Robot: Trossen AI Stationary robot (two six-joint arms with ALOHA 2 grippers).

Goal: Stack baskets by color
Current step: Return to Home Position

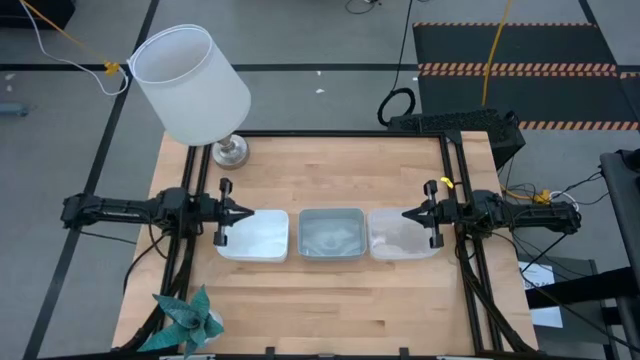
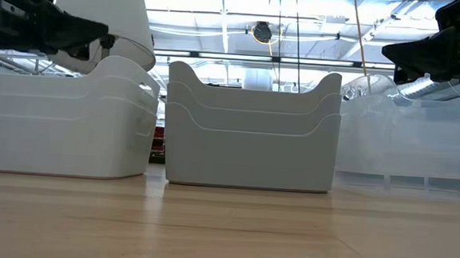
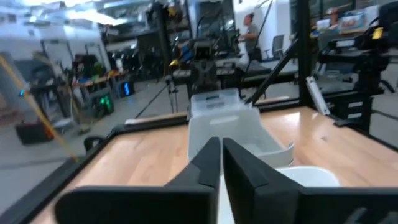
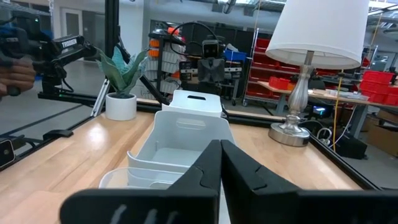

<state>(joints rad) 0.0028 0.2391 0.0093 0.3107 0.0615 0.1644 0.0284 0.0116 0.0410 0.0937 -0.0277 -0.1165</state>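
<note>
Three stacks of baskets stand side by side in a row across the middle of the table: white (image 1: 252, 236) at the left, grey-blue (image 1: 332, 234) in the middle, clear (image 1: 403, 234) at the right. Each stack rests with its bottom on the wood, as the low view shows for the white (image 2: 62, 127), grey-blue (image 2: 249, 138) and clear (image 2: 413, 148) stacks. My left gripper (image 1: 245, 212) is shut, points level and hangs just above the white stack's left part. My right gripper (image 1: 408, 213) is shut and hangs level above the clear stack's right part. Neither holds anything.
A lamp with a large white shade (image 1: 190, 85) and a metal foot (image 1: 230, 152) stands at the far left of the table. A small potted plant (image 1: 185, 320) is at the near left corner. Black frame rails (image 1: 455, 170) run along the table's edges. Bare wood lies in front of the stacks.
</note>
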